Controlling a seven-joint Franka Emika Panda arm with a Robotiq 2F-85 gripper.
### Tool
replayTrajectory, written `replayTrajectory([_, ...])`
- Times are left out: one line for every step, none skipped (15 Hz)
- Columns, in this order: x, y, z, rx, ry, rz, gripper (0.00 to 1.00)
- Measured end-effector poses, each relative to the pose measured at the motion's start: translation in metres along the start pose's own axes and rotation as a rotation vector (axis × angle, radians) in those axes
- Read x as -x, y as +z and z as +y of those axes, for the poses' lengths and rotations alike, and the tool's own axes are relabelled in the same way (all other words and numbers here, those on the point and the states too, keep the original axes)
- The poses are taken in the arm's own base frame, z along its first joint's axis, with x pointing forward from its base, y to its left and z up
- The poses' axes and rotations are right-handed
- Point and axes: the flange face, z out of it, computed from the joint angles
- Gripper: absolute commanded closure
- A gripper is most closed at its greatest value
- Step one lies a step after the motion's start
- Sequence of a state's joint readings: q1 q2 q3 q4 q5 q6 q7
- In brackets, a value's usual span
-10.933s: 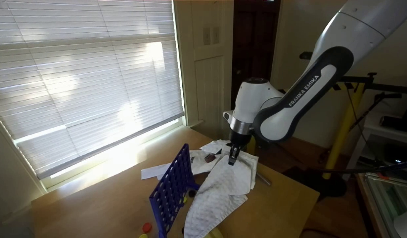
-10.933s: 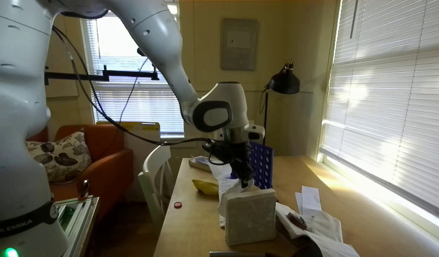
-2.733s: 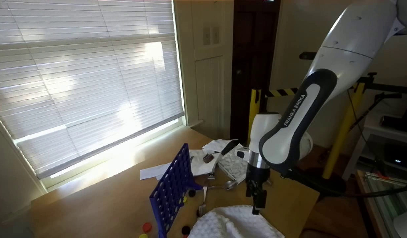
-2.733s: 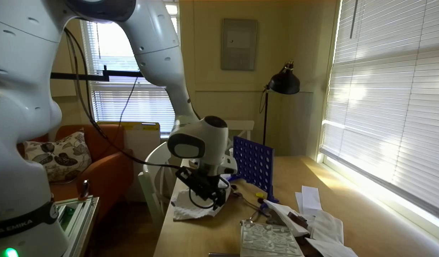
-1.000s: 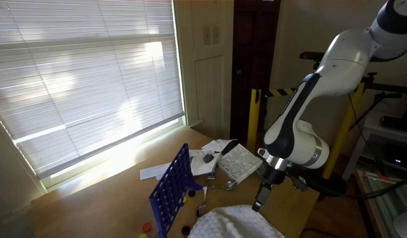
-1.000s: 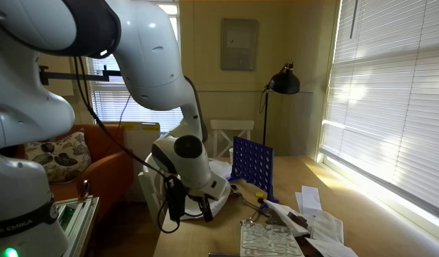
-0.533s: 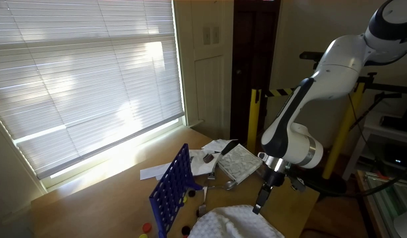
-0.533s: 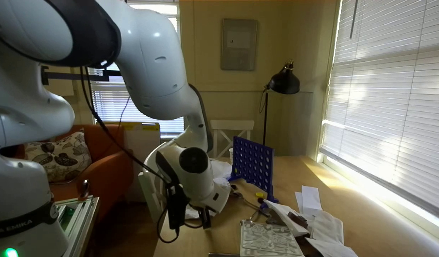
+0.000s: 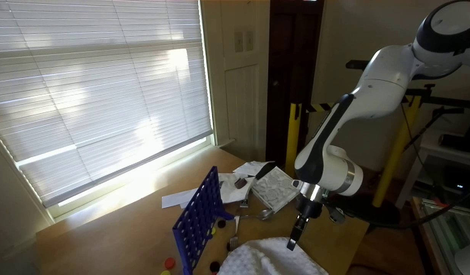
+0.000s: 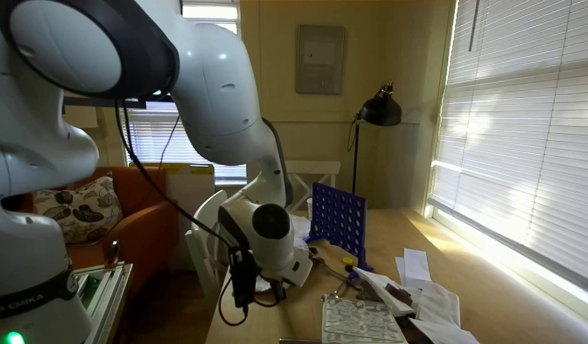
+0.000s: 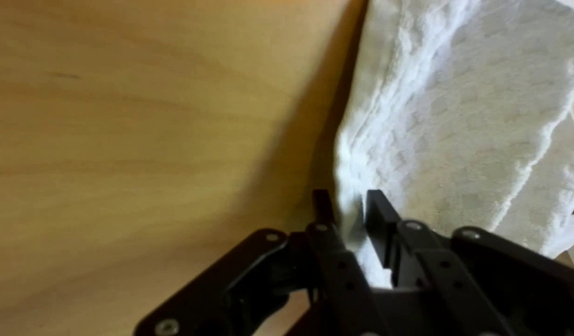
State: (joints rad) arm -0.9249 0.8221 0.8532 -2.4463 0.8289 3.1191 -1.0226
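Observation:
A white textured cloth [image 9: 265, 256] lies in a low heap on the wooden table; it fills the right side of the wrist view [image 11: 459, 140]. In an exterior view it is mostly hidden behind the arm [image 10: 301, 245]. My gripper [image 9: 291, 244] points down and tilted at the cloth's edge; it also shows in an exterior view [image 10: 278, 292]. In the wrist view its fingers [image 11: 348, 192] stand a short way apart, with a raised fold of the cloth edge between them. The fingers are not visibly pressed onto the fold.
A blue upright game grid [image 9: 198, 221] stands beside the cloth. A fork [image 9: 234, 236], a spoon [image 9: 263, 214] and a red disc [image 9: 169, 262] lie on the table. A white embossed box [image 9: 277, 187] and papers [image 9: 177, 198] lie farther along. A white chair [image 10: 205, 248] stands at the table edge.
Earlier the gripper held the cloth up by the box, which stood upright; now cloth and box lie down and cutlery shows. Over the last second the gripper shifted slightly across the cloth's edge.

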Motion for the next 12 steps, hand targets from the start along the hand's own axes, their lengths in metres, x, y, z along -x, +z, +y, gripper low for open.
replayTrajectory([-0.001, 0.002, 0.0, -0.006, 0.0, -0.006, 1.0])
replayTrajectory([-0.001, 0.003, 0.0, -0.011, 0.0, -0.011, 1.0])
replayTrajectory([0.0, 0.004, 0.0, -0.012, -0.001, -0.016, 1.0])
replayTrajectory([0.0, 0.005, 0.001, -0.007, 0.0, -0.019, 0.99])
replayTrajectory([0.0, 0.003, 0.002, 0.005, -0.004, -0.021, 0.99])
replayTrajectory([0.0, -0.001, 0.002, 0.025, -0.015, -0.021, 0.99])
replayTrajectory([-0.001, -0.008, 0.002, 0.054, -0.035, -0.021, 0.99])
replayTrajectory([-0.001, -0.017, 0.0, 0.084, -0.064, -0.022, 0.99])
replayTrajectory([-0.002, -0.027, -0.005, 0.113, -0.099, -0.02, 0.99])
replayTrajectory([-0.005, -0.039, -0.01, 0.142, -0.138, -0.014, 0.99])
replayTrajectory([-0.008, -0.051, -0.014, 0.167, -0.18, -0.008, 0.99])
replayTrajectory([-0.013, -0.062, -0.018, 0.189, -0.224, -0.003, 0.99])
